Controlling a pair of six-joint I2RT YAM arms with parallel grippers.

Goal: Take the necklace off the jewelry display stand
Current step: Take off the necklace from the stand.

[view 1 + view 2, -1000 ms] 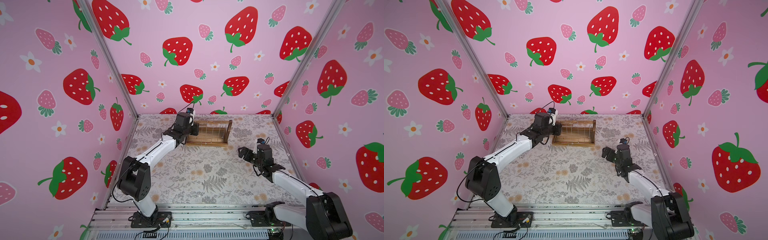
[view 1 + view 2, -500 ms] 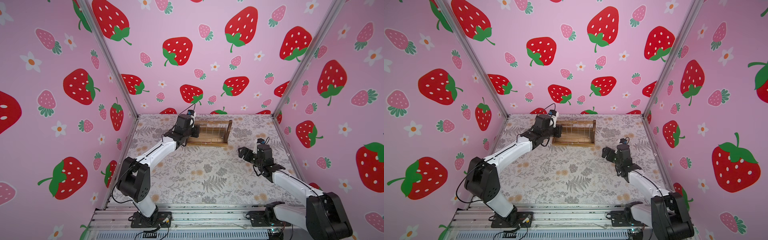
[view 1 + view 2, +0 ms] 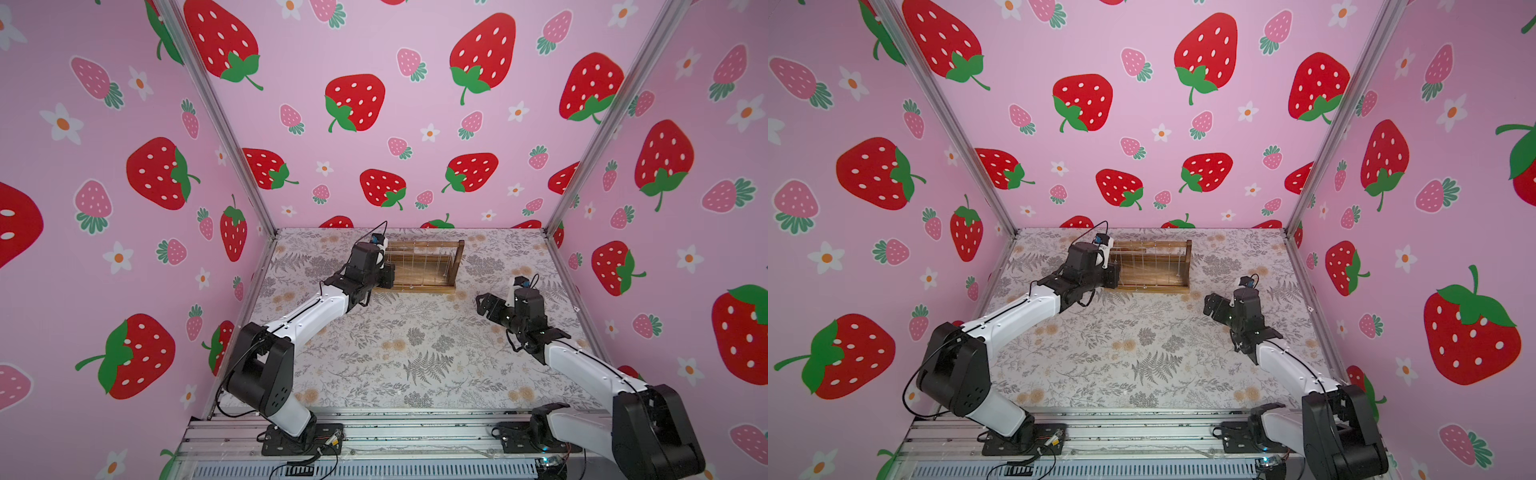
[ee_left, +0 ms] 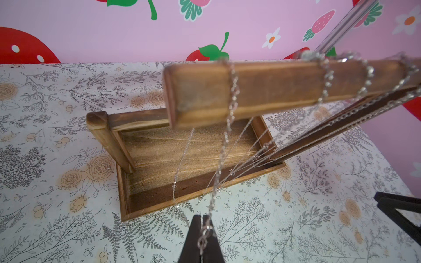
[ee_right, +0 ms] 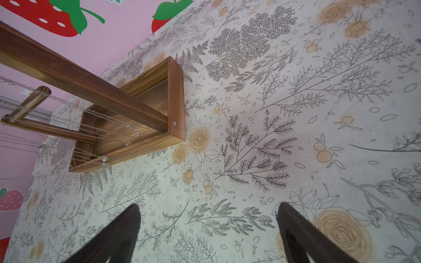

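The jewelry display stand (image 3: 419, 286) sits upright at the far middle of the table (image 3: 395, 353), near the back wall (image 3: 395, 166). The left gripper (image 4: 202, 219) is at the stand's left end, jaws fully closed and pinching the necklace (image 4: 226, 136), a silver chain that runs up from the grip and over the top bar (image 4: 262, 91) close to its end. In both top views the left wrist (image 3: 365, 259) covers that grip and the stand's left upright, and the chains read only as faint pale lines. In the left wrist view the bar's near end is blurred, and its far end, with the other chains (image 4: 325, 75) draped on it, is cut off by the frame. The right gripper (image 5: 207, 205) hovers above bare table, well apart from the stand, jaws spread wide and holding nothing; its own camera shows only the two fingertips (image 5: 127, 218)
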